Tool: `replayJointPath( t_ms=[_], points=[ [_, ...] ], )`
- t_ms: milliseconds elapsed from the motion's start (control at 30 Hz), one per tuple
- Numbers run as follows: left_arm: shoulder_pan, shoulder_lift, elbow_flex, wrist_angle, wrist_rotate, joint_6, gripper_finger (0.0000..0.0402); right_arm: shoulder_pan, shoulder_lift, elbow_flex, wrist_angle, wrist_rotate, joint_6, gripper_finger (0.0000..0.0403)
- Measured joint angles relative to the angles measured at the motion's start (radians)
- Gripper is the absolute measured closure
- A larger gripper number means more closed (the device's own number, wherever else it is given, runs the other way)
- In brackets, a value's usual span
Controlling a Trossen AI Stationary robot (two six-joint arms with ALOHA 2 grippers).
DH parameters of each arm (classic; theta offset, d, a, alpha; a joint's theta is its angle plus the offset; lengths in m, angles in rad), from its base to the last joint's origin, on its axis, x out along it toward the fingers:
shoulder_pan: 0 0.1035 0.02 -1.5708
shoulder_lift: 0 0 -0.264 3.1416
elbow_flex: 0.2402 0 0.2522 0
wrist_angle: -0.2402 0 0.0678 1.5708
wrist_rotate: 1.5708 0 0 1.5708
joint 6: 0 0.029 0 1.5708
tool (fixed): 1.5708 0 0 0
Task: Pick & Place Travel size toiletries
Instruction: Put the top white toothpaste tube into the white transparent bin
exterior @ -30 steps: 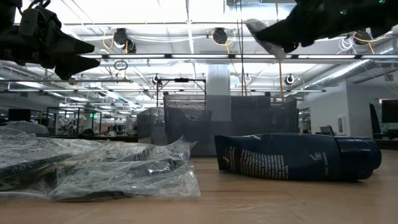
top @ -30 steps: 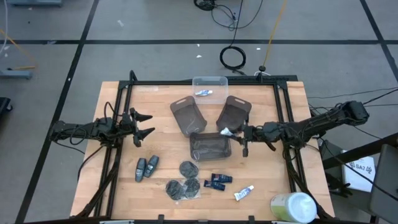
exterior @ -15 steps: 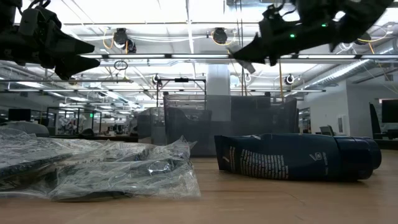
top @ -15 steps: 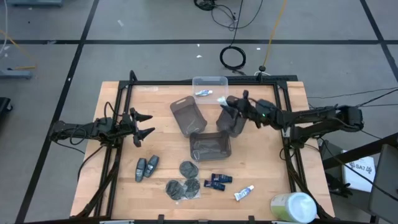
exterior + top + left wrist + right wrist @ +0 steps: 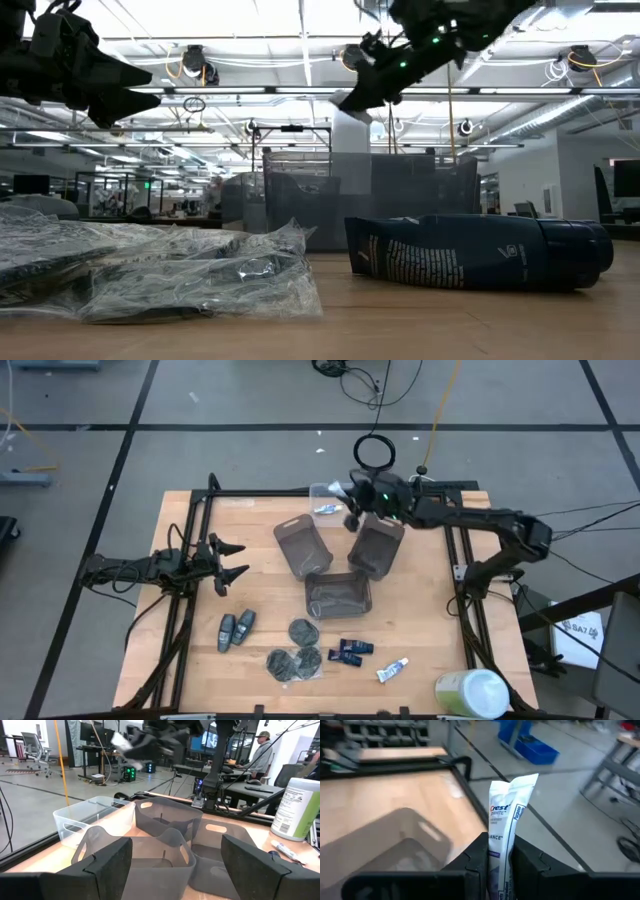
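Right gripper (image 5: 500,854): fingers clamped on white toothpaste tube (image 5: 506,820), carried above clear tray (image 5: 337,500) directly below, presumably for release. Left gripper (image 5: 228,560): spread open, idle.

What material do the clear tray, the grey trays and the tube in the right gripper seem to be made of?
Clear tray: probably glossy transparent plastic; the floor shows through its walls.
Grey trays: likely smoky translucent plastic with a satin look; thin walls, cut-out handles.
Tube: seemingly soft plastic or laminate, smooth white with printed lettering and a flat crimped end, held in the right gripper jaws.
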Motion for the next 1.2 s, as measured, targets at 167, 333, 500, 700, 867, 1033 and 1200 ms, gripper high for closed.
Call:
replayJointPath(
  t_ms=[167, 333, 500, 700, 867, 1033, 1200],
  points=[
    [0.000, 0.000, 0.000, 0.000, 0.000, 0.000, 0.0105, -0.068, 0.122, 0.147, -0.089, -0.045, 0.004, 0.0348],
    [0.000, 0.000, 0.000, -0.001, 0.000, 0.000, 0.0105, -0.113, 0.229, 0.217, -0.125, -0.112, 0.043, 0.0348],
    [0.000, 0.000, 0.000, 0.000, 0.000, 0.000, 0.0105, -0.156, 0.297, 0.225, -0.121, -0.104, 0.057, 0.0348],
    [0.000, 0.000, 0.000, 0.000, 0.000, 0.000, 0.0105, -0.187, 0.342, 0.224, -0.163, -0.101, 0.106, 0.0348],
    [0.000, 0.000, 0.000, 0.000, 0.000, 0.000, 0.0105, -0.185, 0.346, 0.223, -0.198, -0.101, 0.107, 0.0348],
    [0.000, 0.000, 0.000, 0.000, 0.000, 0.000, 0.0105, -0.173, 0.346, 0.223, -0.232, -0.101, 0.107, 0.0348],
    [0.000, 0.000, 0.000, 0.000, 0.000, 0.000, 0.0105, -0.168, 0.346, 0.203, -0.238, -0.101, 0.107, 0.0348]
  ],
)
